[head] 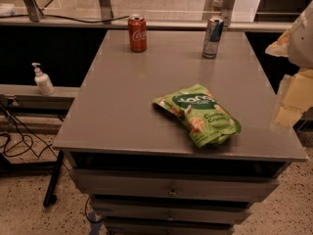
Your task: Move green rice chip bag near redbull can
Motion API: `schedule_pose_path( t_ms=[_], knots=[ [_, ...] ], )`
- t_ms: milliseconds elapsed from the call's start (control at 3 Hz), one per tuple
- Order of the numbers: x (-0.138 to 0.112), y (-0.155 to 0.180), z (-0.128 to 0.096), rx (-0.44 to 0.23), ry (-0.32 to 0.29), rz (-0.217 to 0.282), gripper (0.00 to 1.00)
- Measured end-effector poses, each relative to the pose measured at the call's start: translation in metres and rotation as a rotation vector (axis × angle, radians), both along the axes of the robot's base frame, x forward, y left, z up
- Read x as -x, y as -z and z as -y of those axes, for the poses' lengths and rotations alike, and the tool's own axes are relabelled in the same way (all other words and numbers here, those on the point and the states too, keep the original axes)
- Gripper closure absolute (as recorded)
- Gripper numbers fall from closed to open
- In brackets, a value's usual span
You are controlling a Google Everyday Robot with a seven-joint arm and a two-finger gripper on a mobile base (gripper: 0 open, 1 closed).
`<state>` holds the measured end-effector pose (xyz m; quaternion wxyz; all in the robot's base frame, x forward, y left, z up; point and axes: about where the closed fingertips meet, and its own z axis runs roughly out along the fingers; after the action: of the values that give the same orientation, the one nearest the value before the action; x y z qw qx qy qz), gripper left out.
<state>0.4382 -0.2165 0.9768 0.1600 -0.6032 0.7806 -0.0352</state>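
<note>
The green rice chip bag (199, 114) lies flat on the grey table top (122, 106), right of centre and near the front edge, its dark-green logo patch facing up. The redbull can (213, 37), slim, silver and blue, stands upright at the back of the table, right of centre, well behind the bag. My gripper (292, 99) is a pale cream shape at the right edge of the view, off the table's right side and level with the bag, touching nothing; part of it is cut off by the frame.
A red Coca-Cola can (137, 33) stands upright at the back of the table, left of the redbull can. A white pump bottle (43, 80) sits on a low ledge to the left. Drawers (171, 190) are below the table top. Cables (19, 141) lie on the floor at left.
</note>
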Motion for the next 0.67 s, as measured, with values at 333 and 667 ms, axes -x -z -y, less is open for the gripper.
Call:
schedule_pose_path(
  t_ms=[333,667],
  knots=[
    [0.000,0.000,0.000,0.000,0.000,0.000,0.00],
    [-0.001,0.012,-0.013,-0.036,0.006,0.013,0.00]
  ],
)
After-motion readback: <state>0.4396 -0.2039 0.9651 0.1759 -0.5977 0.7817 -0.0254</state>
